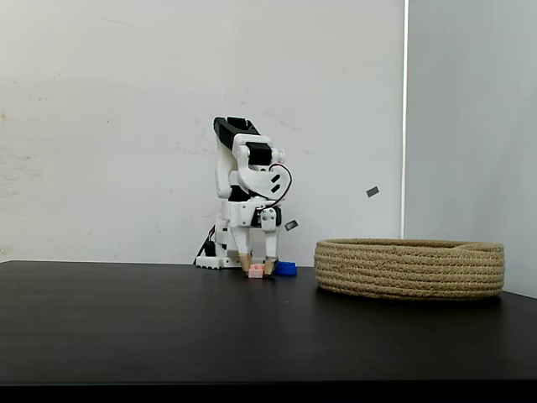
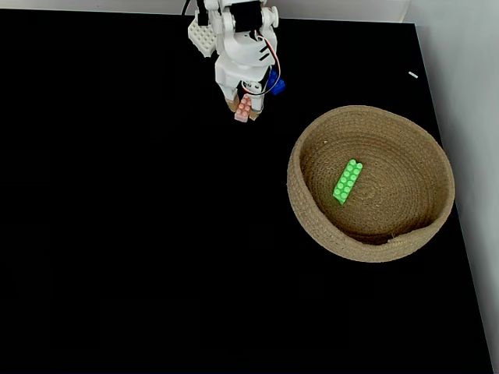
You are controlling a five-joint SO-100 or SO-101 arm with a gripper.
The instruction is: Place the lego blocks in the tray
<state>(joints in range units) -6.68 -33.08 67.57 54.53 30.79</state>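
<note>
Lying in basket (image 2: 374,234), green brick (image 2: 348,181), hidden by rim side-on

A black table (image 1: 126,327) stood against a scuffed white wall (image 1: 109,126), a paler panel (image 1: 470,117) met it at the right, and the light was even.

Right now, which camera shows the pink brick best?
The fixed view from above: the pink brick lies unhidden below the tool, studs visible. The side-on fixed view shows only its small end between the fingertips.
</note>
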